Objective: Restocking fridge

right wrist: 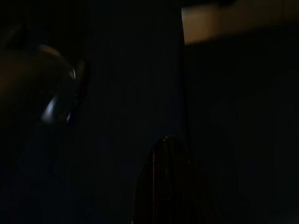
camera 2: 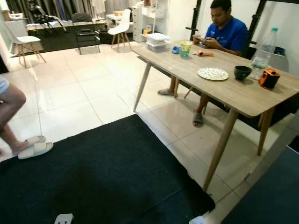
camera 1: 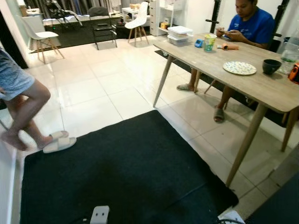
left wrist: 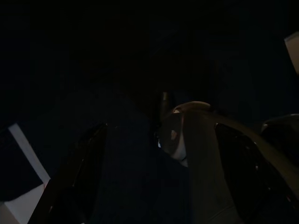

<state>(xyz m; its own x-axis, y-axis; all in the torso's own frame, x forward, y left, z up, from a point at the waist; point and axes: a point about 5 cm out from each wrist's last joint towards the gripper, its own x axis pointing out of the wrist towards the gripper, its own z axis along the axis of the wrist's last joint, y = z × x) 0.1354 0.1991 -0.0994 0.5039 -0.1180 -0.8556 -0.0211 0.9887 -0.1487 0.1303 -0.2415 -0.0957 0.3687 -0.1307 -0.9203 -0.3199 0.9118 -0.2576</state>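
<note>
Wooden table (camera 2: 243, 100) carries one plate (camera 2: 212, 73), one bowl (camera 2: 242, 72) and one bottle (camera 2: 262, 55) near its far edge, within reach of the seated person (camera 2: 223, 33). No fridge appears. The left arm is moving and the right is nearly still over the black rug (camera 2: 103, 177); I cannot tell their fingers' state.

Glossy white floor tiles (camera 1: 93, 79) reflect bright light, with a black rug (camera 1: 121, 172) spread in the foreground. A long wooden desk (camera 2: 233, 93) on slanted legs stands to the right — white chairs (camera 1: 139, 21) and a white shelving unit (camera 1: 161, 14) line the far side.
</note>
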